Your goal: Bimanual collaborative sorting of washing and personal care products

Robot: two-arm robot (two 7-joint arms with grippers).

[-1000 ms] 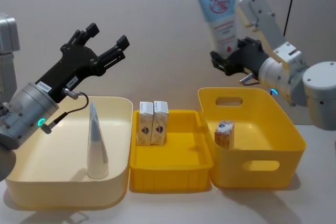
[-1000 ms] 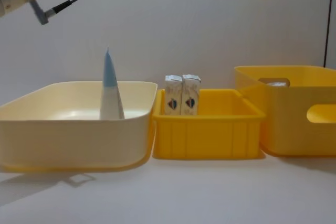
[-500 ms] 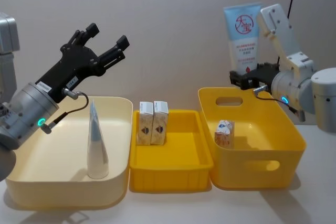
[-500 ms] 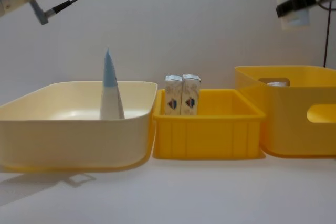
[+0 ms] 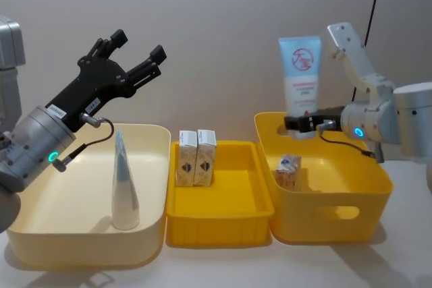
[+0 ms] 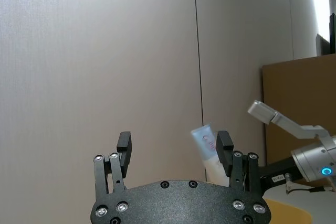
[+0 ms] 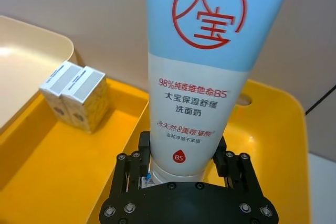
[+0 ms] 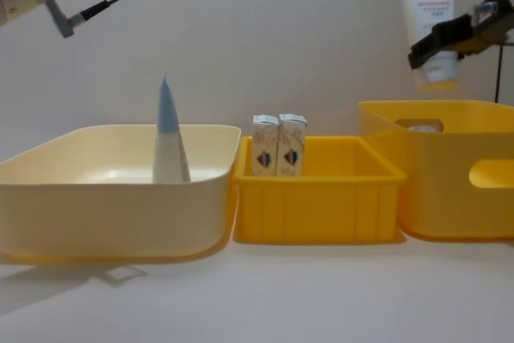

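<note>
My right gripper point(image 5: 304, 124) is shut on the cap end of a pale-blue-and-white squeeze tube point(image 5: 300, 75), held upright with its crimped end up, above the back left of the deep yellow bin point(image 5: 331, 227). The right wrist view shows the tube point(image 7: 207, 66) clamped between the fingers point(image 7: 140, 153). One white carton point(image 5: 289, 171) lies inside that bin. Two cartons point(image 5: 196, 158) stand side by side in the small yellow tray point(image 5: 216, 231). A second tube point(image 5: 123, 183) stands in the cream bin point(image 5: 40, 234). My left gripper point(image 5: 135, 48) hangs open, high above the cream bin.
The three containers sit in a row on a white table, touching or nearly so, with a plain wall close behind. In the chest view the tray point(image 8: 317, 214) stands between the cream bin point(image 8: 104, 214) and the deep bin point(image 8: 450, 198).
The right gripper has carried the tube down to just over the deep yellow bin's back left. The left arm has not moved.
</note>
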